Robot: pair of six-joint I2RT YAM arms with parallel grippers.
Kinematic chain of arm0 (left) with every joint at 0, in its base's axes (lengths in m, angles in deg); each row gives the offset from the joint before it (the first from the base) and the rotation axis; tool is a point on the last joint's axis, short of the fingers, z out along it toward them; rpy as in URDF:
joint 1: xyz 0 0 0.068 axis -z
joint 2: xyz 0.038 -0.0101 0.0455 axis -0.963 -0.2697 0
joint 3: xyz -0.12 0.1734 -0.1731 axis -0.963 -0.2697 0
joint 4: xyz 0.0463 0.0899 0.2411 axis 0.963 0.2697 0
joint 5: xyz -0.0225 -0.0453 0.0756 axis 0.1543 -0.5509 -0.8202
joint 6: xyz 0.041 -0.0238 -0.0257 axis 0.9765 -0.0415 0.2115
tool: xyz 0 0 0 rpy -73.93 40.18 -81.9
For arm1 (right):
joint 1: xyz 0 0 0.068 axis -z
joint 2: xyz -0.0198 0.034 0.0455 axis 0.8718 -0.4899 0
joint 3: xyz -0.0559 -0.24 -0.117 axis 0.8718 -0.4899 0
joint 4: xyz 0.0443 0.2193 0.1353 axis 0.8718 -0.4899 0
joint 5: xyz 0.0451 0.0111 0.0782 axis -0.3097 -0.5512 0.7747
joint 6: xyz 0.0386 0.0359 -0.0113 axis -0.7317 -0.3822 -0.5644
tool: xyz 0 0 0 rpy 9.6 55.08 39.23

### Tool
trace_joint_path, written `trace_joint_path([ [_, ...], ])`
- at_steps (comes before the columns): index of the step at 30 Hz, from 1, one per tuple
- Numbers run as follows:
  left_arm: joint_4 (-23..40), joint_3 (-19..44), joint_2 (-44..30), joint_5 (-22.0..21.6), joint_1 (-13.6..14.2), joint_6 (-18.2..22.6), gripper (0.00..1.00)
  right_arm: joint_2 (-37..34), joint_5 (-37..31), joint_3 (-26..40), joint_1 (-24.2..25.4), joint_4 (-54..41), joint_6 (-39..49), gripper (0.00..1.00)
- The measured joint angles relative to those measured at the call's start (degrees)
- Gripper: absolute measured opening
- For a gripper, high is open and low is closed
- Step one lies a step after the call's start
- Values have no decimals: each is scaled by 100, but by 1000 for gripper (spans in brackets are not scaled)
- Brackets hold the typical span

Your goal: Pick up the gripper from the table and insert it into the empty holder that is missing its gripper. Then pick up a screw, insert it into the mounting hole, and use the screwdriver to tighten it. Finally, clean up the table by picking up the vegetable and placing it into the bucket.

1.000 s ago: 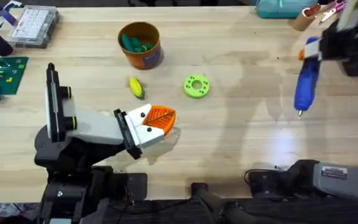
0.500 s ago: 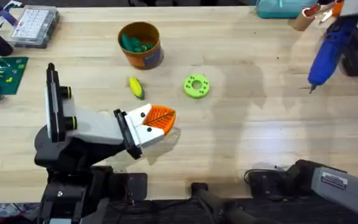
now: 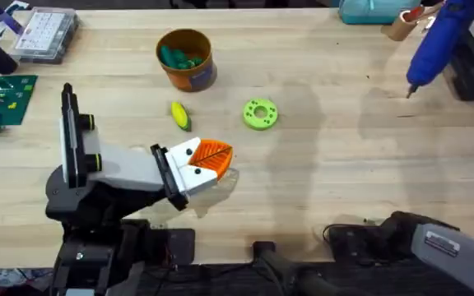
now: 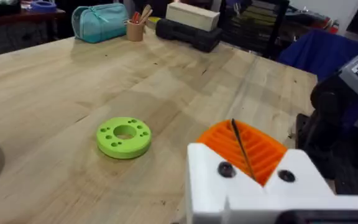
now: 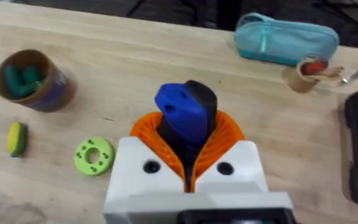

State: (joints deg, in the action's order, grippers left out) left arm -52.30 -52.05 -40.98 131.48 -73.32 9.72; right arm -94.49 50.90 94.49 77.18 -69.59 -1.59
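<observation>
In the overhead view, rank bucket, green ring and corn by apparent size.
1. The bucket, clearly largest.
2. The green ring.
3. The corn, narrower than the ring though about as long.
The ring and corn lie at similar depth on the table, the bucket farther back.

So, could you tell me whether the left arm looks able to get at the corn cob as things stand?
Probably yes: the left end effector sits near the corn cob, with bare table between them.

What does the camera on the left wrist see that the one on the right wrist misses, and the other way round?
The left wrist view alone has the left gripper, its orange pads pressed shut. The right wrist view alone has the right gripper clamped on the blue screwdriver, plus the corn vegetable and the whole bucket. Both share the green ring, the teal pouch and the wooden table.
</observation>
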Motion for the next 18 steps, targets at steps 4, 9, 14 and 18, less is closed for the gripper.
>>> trace_joint_path([
  [4, 2, 1, 0, 0, 0, 0, 5, 94, 398, 46, -1, 33, 0, 26],
  [9, 1, 1, 1, 0, 0, 0, 5, 201, 945, 48, 0, 124, -5, 26],
  [14, 0, 1, 0, 0, 0, 0, 5, 292, 1294, 49, -13, 164, -38, 26],
  [18, 1, 1, 0, 0, 0, 0, 5, 342, 1389, 49, -17, 166, -51, 26],
])
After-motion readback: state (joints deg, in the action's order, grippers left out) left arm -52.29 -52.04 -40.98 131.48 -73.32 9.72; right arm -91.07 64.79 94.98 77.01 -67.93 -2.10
